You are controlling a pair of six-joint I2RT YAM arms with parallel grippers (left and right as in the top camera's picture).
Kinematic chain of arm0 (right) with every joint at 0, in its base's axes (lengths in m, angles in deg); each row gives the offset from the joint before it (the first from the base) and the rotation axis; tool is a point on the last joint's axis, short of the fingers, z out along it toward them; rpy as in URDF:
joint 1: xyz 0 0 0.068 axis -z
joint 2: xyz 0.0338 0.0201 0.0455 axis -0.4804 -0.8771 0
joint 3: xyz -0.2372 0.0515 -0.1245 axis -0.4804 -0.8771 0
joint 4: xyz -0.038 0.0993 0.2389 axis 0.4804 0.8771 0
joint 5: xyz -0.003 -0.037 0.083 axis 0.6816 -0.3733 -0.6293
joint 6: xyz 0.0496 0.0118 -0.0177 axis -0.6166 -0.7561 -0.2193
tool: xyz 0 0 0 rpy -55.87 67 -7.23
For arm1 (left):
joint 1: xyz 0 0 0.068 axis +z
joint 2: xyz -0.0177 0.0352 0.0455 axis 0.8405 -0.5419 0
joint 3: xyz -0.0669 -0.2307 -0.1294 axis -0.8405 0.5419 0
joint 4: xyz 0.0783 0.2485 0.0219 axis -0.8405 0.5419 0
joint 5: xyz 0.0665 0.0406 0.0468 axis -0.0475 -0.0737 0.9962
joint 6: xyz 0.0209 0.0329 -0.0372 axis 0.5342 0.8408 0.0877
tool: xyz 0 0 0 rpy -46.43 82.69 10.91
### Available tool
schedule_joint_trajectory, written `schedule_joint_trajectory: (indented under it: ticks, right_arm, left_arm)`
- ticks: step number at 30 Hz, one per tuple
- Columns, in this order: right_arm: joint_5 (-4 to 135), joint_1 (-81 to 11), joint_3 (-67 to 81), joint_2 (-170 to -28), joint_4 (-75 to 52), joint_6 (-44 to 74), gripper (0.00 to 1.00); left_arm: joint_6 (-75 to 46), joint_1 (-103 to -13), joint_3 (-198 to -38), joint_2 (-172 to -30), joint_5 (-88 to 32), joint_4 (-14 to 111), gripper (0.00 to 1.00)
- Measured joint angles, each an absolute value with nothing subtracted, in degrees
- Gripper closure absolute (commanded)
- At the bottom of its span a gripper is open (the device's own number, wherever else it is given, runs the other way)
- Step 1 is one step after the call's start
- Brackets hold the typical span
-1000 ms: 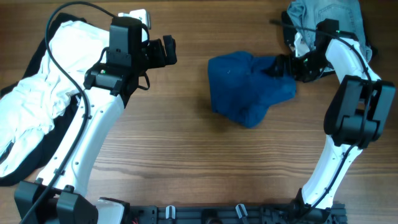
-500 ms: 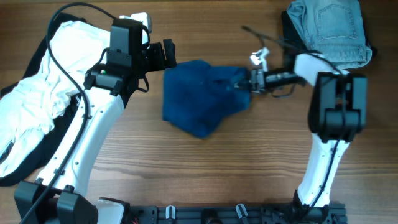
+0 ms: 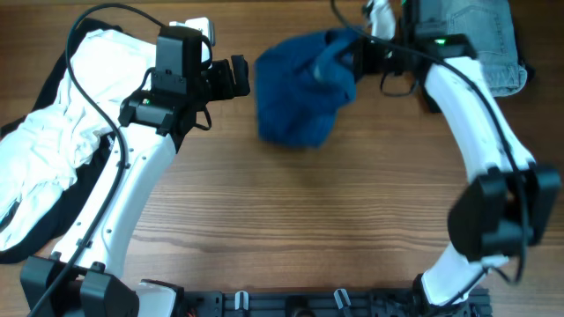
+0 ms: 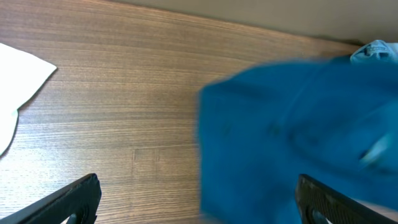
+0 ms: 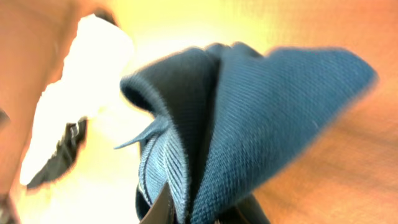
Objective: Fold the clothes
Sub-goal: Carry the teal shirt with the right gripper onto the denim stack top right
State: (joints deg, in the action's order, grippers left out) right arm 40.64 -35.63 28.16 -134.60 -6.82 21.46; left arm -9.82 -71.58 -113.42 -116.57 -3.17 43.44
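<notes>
Blue garment [image 3: 298, 88]: bunched, hanging above the table [image 3: 291, 220] at top centre, one corner being pinched by the right gripper [image 3: 359, 55]; the right wrist view is showing fabric [image 5: 249, 118] clamped between its fingers.

Left gripper [image 3: 236, 77]: hovering just left of the garment, fingers [image 4: 68, 199] spread apart, holding nothing.

White clothes [image 3: 62, 132]: lying heaped over dark cloth [image 3: 44, 211] at the left edge.

Jeans [image 3: 471, 40]: sitting folded at the top right corner.
</notes>
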Motion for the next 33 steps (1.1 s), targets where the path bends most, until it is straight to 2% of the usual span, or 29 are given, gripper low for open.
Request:
schedule_joint_trajectory:
  ticks: [7,13,19,25,28,33]
  right_arm:
    - [49.14,-32.55,29.03,-131.02,-18.89,9.19,0.96]
    - [54.65,-25.18,34.0,-131.0,-38.19,-3.0,0.96]
    - [62.32,-18.25,34.06,-131.59,-49.38,-9.47,0.96]
    - [63.35,-11.24,34.17,-140.31,-60.92,-17.58,0.96]
    - [63.17,-9.86,34.21,-149.31,-67.63,-22.76,0.96]
    - [61.67,-9.84,38.3,-154.36,-68.46,-25.41,0.96]
  left_arm:
    - [-9.82,-71.58,-113.42,-116.57,-3.17,43.42,0.0]
    - [-9.8,-71.58,-113.42,-116.57,-3.14,43.22,0.0]
    - [-9.82,-71.58,-113.42,-116.57,-3.14,42.22,0.0]
    - [-9.82,-71.58,-113.42,-116.57,-2.95,42.07,0.0]
    - [-9.82,-71.58,-113.42,-116.57,-2.77,41.72,0.0]
    - [-9.8,-71.58,-113.42,-116.57,-2.77,40.62,0.0]
